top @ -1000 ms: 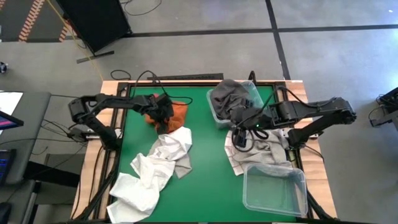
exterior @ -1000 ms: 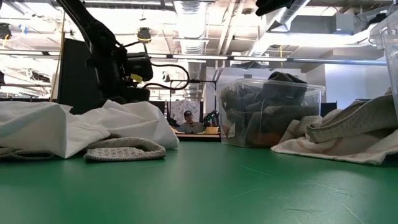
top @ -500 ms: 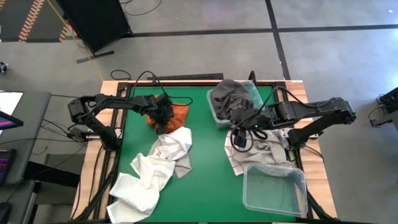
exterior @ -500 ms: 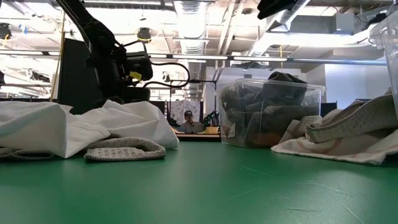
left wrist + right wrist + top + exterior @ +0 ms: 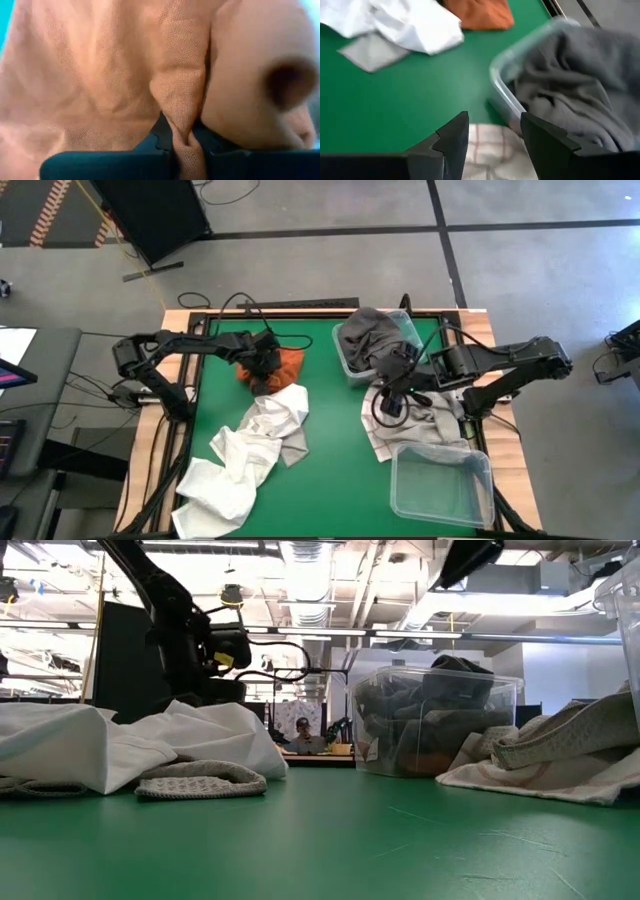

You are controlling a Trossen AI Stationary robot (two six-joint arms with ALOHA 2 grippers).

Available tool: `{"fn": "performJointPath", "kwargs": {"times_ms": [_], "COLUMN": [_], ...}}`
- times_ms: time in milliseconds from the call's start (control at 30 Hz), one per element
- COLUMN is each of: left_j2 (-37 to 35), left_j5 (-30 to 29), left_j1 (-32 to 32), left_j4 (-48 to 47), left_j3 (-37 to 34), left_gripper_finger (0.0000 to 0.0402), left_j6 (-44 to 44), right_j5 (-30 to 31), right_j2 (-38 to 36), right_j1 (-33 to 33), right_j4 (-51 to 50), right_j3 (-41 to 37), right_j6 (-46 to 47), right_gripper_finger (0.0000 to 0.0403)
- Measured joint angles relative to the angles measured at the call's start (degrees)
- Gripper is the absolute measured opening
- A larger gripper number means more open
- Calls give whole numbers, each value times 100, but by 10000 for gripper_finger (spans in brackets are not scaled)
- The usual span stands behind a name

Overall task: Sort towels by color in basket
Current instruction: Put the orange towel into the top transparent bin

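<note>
A rust orange towel (image 5: pixel 288 362) lies bunched at the far left of the green table, and my left gripper (image 5: pixel 262 368) is shut on it. Several white towels (image 5: pixel 250 450) lie in a heap near the left front, with a grey textured cloth (image 5: pixel 200 780) at their edge. Dark grey towels (image 5: pixel 372 338) fill a clear bin (image 5: pixel 345 365) at the far middle. My right gripper (image 5: pixel 492 135) stands open in the air beside that bin, above a white towel with reddish grid lines (image 5: pixel 490 157) that lies flat on the table. My left gripper pinches a raised fold of the orange towel (image 5: pixel 181 135) between its two fingers, coming steeply from above. The rest of the towel spreads out beneath the gripper. Whether any of it is off the table is hidden behind the white heap.
An empty clear bin (image 5: pixel 442 485) stands at the front right corner. The grid-lined towel (image 5: pixel 415 428) lies between the two bins. The middle of the green table (image 5: pixel 335 440) is bare. Beyond the far edge a person (image 5: pixel 302 732) sits in the room.
My left gripper has risen a little over the orange towel. My right gripper has turned and tipped further downward next to the bin of grey towels. The towels lie as they did.
</note>
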Motion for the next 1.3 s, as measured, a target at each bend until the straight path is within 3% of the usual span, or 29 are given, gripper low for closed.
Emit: {"fn": "performJointPath", "kwargs": {"times_ms": [233,533,733,1033,1300], "left_j2": [-436,-1159,-1265,-1265,-1054], "left_j5": [14,58,59,84,527], "left_j1": [-274,-691,-877,-914,-914], "left_j4": [-290,-344,-302,793,2102], "left_j3": [665,1627,2333,2923,2989], "left_gripper_finger": [14,14,14,14,14], "left_j6": [153,446,701,988,1115], "right_j5": [345,618,830,836,1004], "right_j2": [0,14,12,16,16], "right_j1": [190,659,1000,1185,1173], "right_j4": [-697,-715,-635,241,1084], "right_j3": [0,-4,-315,-1304,-1876], "right_j6": [851,1587,2213,2913,3223], "right_gripper_finger": [218,218,218,218,218]}}
